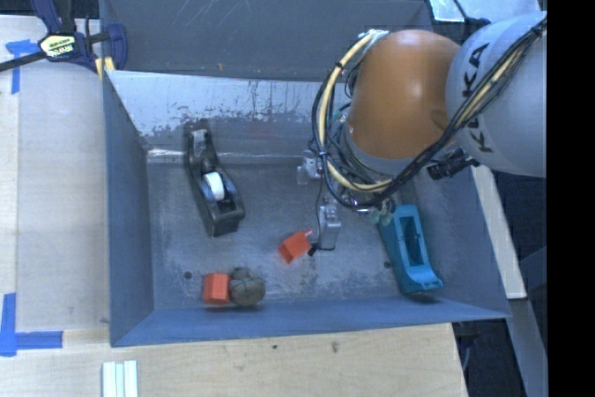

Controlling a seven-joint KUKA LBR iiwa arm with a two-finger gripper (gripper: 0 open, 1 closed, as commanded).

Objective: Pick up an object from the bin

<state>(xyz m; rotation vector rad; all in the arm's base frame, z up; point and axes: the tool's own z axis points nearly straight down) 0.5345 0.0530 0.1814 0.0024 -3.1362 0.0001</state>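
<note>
My gripper point(324, 235) hangs below the orange-domed wrist, right of the bin's middle, its fingertips low over the floor. A small orange block point(296, 246) lies just left of the fingertips, touching or nearly touching them. A blue handled tool point(409, 251) lies to the right of the gripper along the bin's right wall. From this angle the finger gap is hidden.
A black tape dispenser point(212, 181) with a white roll lies at the left of the bin floor. Near the front wall sit a small red-orange cube point(216, 288) and a grey-brown lump point(246, 287) side by side.
</note>
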